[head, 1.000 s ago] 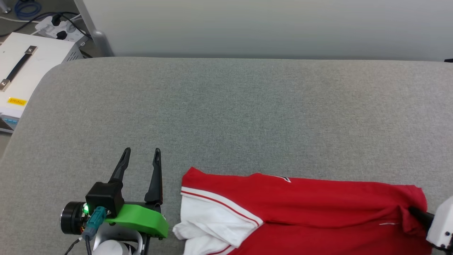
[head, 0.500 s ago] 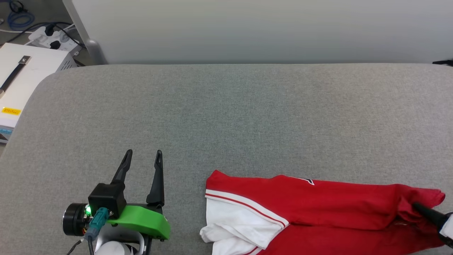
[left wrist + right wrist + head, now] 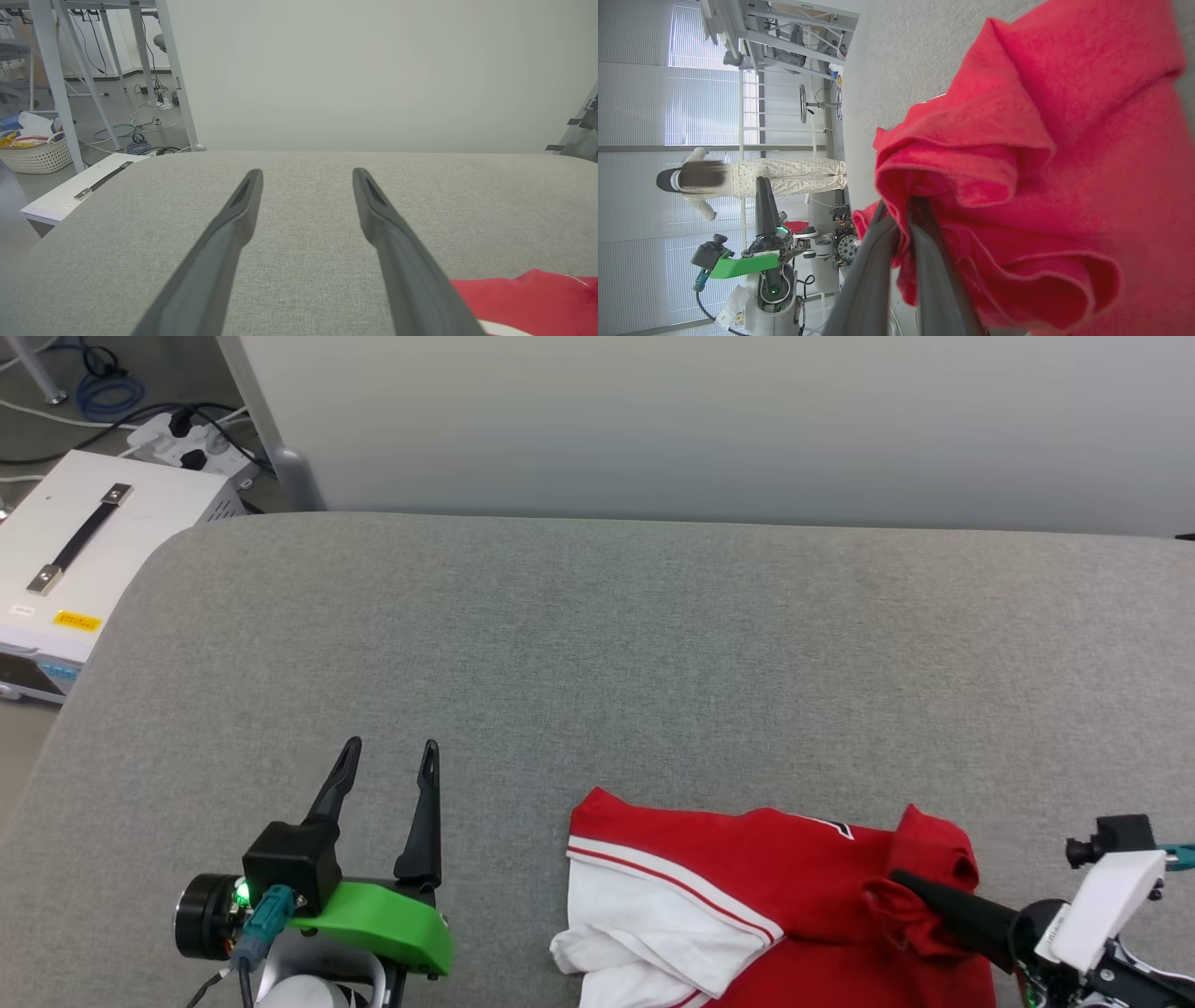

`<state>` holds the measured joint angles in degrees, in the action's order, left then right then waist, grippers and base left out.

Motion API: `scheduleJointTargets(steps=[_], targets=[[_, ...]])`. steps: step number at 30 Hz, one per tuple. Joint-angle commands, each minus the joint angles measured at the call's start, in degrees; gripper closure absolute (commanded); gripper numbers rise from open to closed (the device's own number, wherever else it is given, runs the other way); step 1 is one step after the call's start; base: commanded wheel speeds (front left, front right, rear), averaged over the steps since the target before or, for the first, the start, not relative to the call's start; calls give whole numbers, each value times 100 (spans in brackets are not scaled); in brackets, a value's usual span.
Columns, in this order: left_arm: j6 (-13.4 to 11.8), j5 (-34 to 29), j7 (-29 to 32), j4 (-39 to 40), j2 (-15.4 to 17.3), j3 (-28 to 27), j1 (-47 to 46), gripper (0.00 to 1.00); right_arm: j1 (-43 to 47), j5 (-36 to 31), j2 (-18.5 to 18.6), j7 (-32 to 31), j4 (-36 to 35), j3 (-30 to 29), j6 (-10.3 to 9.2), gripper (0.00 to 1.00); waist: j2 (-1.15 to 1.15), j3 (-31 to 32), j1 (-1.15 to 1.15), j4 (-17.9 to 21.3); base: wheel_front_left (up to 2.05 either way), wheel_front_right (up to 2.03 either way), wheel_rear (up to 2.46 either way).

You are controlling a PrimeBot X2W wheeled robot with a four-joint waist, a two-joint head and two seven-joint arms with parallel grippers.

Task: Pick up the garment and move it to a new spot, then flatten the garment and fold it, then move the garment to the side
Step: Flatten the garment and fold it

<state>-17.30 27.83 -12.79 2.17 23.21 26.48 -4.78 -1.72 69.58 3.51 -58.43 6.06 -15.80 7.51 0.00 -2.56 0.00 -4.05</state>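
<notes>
The garment (image 3: pixel 784 887), red with a white sleeve and striped trim, lies at the near edge of the grey padded table (image 3: pixel 597 653). My right gripper (image 3: pixel 901 882) is shut on a bunched red fold of it, lifted over the shirt's body. From the right wrist, the dark fingers (image 3: pixel 878 261) pinch the crumpled red cloth (image 3: pixel 1017 186). To the shirt's left my left gripper (image 3: pixel 390 761) stands open, with bare table between its fingers (image 3: pixel 233 233). A red corner of the garment (image 3: pixel 528 298) lies just right of them.
A white equipment box (image 3: pixel 84 551) with a black handle sits off the table's left end, cables and a power strip (image 3: pixel 182 439) behind it. A pale wall panel (image 3: pixel 709 420) backs the table. A person (image 3: pixel 738 179) stands far off beyond the table.
My right gripper has dragged the garment's right end leftward, folding it over the body. The head camera has shifted, so the whole scene sits differently. The left gripper stays open in place.
</notes>
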Motion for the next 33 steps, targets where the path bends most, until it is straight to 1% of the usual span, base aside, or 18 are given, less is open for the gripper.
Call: scheduleJointTargets(steps=[1, 4, 11, 15, 18, 23, 24, 25, 30, 33], targets=[[41, 63, 9, -10, 30, 5, -34, 0, -151, 158, -34, 70, 34, 153, -2, 100, 0, -18, 0, -101, 0, 0, 0], [62, 64, 9, -11, 25, 21, -81, 0, -269, 377, -56, 295, 127, 594, -2, 100, 0, -69, 0, -203, 0, 0, 0], [101, 50, -23, -71, -55, 72, -235, 0, -618, 842, -62, 1089, 439, 1988, -2, 100, 0, -287, 0, -433, 0, 0, 0], [134, 37, -60, -134, -127, 101, -327, 0, -786, 1042, -62, 1428, 584, 2618, -2, 100, 0, -398, 0, -537, 0, 0, 0], [158, 37, -90, -184, -162, 97, -371, 0, -871, 1180, -62, 1591, 649, 2986, -2, 100, 0, -470, 0, -576, 0, 0, 0], [182, 17, -134, -272, -243, 98, -439, 0, -939, 938, -63, 1855, 904, 3308, -2, 100, 0, -578, 0, -591, 0, 0, 0], [187, 14, -141, -289, -257, 98, -449, 0, -949, 875, -63, 1913, 951, 3331, -2, 72, 0, -592, 0, -586, 0, 0, 0], [195, 10, -150, -310, -273, 95, -460, 0, -956, 812, -61, 1966, 1007, 3362, -2, 0, 0, -605, 0, -578, 0, 0, 0], [256, 8, -180, -401, -310, 60, -494, 0, -1031, 626, -44, 2215, 1091, 3472, -2, 0, 0, -619, 0, -495, 0, 0, 0], [278, -17, -191, -456, -331, 52, -514, 0, -1105, 644, -38, 2397, 843, 3532, -2, 0, 0, -570, 0, -412, 0, 0, 0]])
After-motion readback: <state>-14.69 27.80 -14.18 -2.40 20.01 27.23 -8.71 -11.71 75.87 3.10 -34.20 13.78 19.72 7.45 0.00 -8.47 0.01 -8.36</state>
